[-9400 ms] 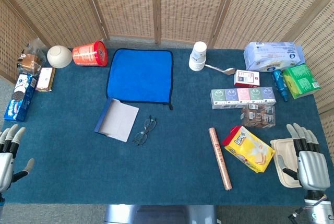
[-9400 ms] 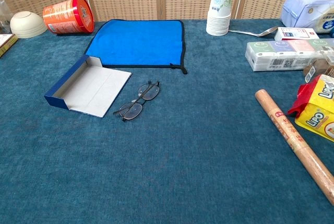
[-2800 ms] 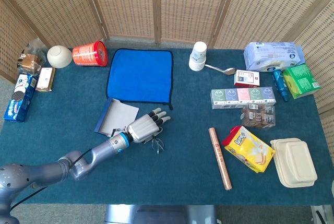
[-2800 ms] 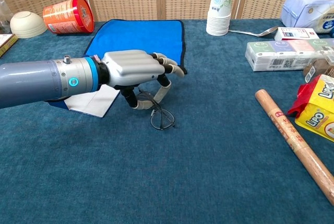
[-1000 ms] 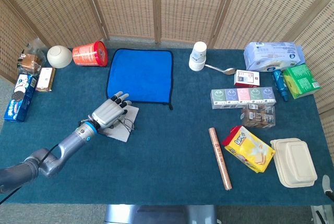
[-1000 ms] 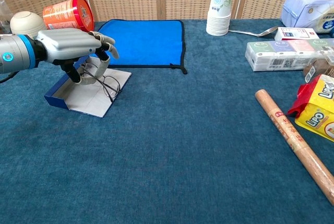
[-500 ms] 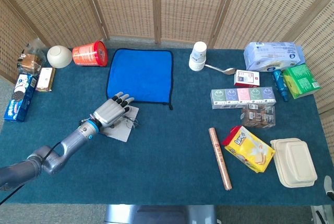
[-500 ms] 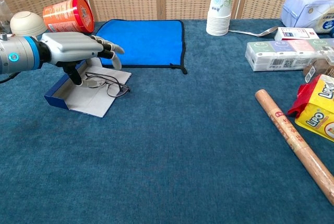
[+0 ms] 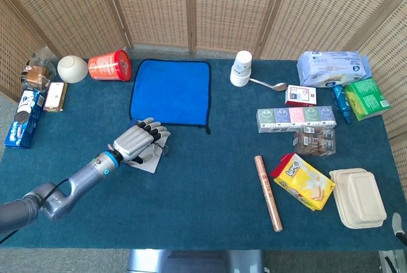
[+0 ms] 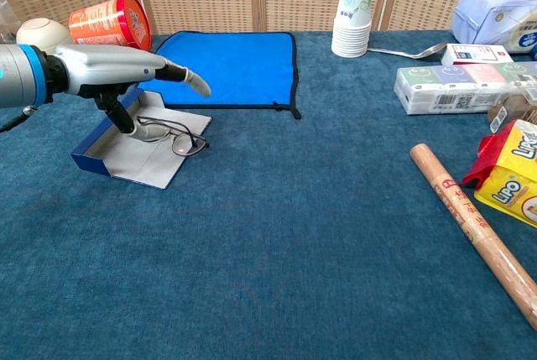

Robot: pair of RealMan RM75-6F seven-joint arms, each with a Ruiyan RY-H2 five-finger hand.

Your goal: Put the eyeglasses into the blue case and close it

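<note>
The eyeglasses (image 10: 174, 136) lie folded on the white inner flap of the open blue case (image 10: 95, 148), one lens reaching the flap's right edge. My left hand (image 10: 117, 70) hovers just above them with its fingers stretched out flat. Its thumb points down next to the glasses' left end, and I cannot tell whether it touches them. In the head view the left hand (image 9: 135, 140) covers most of the case (image 9: 148, 163), and the glasses (image 9: 160, 151) peek out at its right side. Of the right hand, only a grey tip (image 9: 399, 221) shows at the lower right edge.
A blue cloth (image 9: 170, 91) lies just behind the case. A red can (image 9: 109, 66) and a white bowl (image 9: 72, 68) sit at the back left. Paper cups (image 9: 241, 68), boxes, a brown roll (image 9: 268, 192) and a yellow snack bag (image 9: 304, 181) fill the right side.
The left hand carried the glasses from the table onto the case flap, laid them flat, then straightened its fingers and lifted slightly off them.
</note>
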